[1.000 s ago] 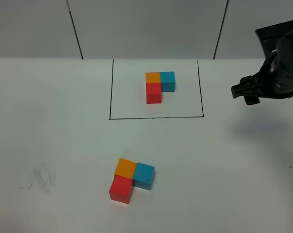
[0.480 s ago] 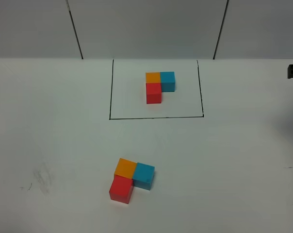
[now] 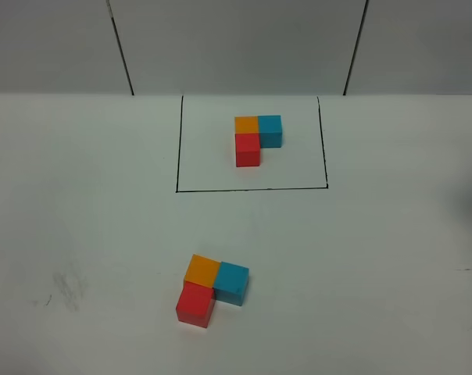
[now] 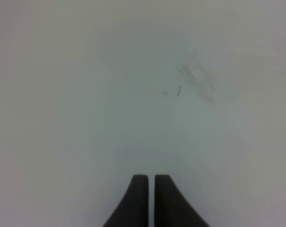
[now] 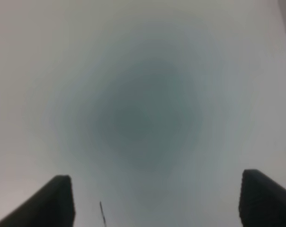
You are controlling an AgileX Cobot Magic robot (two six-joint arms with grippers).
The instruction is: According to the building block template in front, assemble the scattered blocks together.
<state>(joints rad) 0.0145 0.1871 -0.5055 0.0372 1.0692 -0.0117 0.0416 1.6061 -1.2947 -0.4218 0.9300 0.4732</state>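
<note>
Blocks on the near part of the counter (image 3: 392, 258) form an L: the orange cube (image 3: 202, 269) and the blue cube (image 3: 231, 282) sit side by side and touching, with the red cube (image 3: 195, 305) joined to the orange one on its near side. This matches the template (image 3: 257, 137) inside the black rectangle (image 3: 252, 143) further back — same colours, same layout — though the loose set is turned slightly against the frame lines. Judged from this, the assembly appears complete, which would explain why neither arm is near the cubes.

The left tool (image 4: 150, 178) has its two fingers pressed together with nothing between them, hanging over bare counter near a faint smudge (image 4: 196, 80). The right tool (image 5: 157, 182) stands wide apart and empty; its wrist view is blurred, so what lies beneath is probably bare counter. Only a dark sliver shows at the right edge of the high view.
</note>
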